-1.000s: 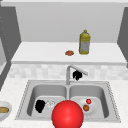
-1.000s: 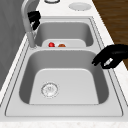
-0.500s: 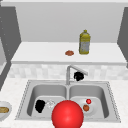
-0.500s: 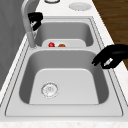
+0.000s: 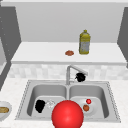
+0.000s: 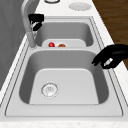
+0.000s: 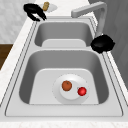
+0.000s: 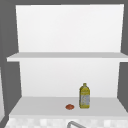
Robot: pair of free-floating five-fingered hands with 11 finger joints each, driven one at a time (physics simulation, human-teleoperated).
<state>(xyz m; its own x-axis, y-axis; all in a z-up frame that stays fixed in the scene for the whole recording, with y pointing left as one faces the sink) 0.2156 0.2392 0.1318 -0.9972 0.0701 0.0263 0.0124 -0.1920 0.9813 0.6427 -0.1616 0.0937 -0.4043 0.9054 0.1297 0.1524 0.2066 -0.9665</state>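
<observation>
We see the right robot hand point(image 5: 80, 77) beside the upright of the bent grey metal faucet, away from its outlet end, by the right basin's back rim in the double stainless sink point(image 5: 110, 100). In the right side view this robot hand point(image 7: 102, 43) looks bunched with curled fingers, sitting by the faucet's base, but we cannot tell if it really grips the metal or just touches it. The left robot hand point(image 5: 40, 105) hangs over the left basin's front rim; in the left side view point(image 6: 111, 57) its fingers are curled down in a loose pinch, holding nothing.

The faucet is rigid, fixed, smooth metal, likely slippery; we judge the best hold is around the horizontal spout, wrapping it, to swivel it rather than lift it.

The right basin holds a white round plate point(image 7: 60, 96) with a small orange-brown ball point(image 7: 66, 85) and a small red ball point(image 7: 82, 91). A yellow plastic bottle point(image 5: 84, 42) stands on the shelf. A big red sphere point(image 5: 67, 115) sits in front.
</observation>
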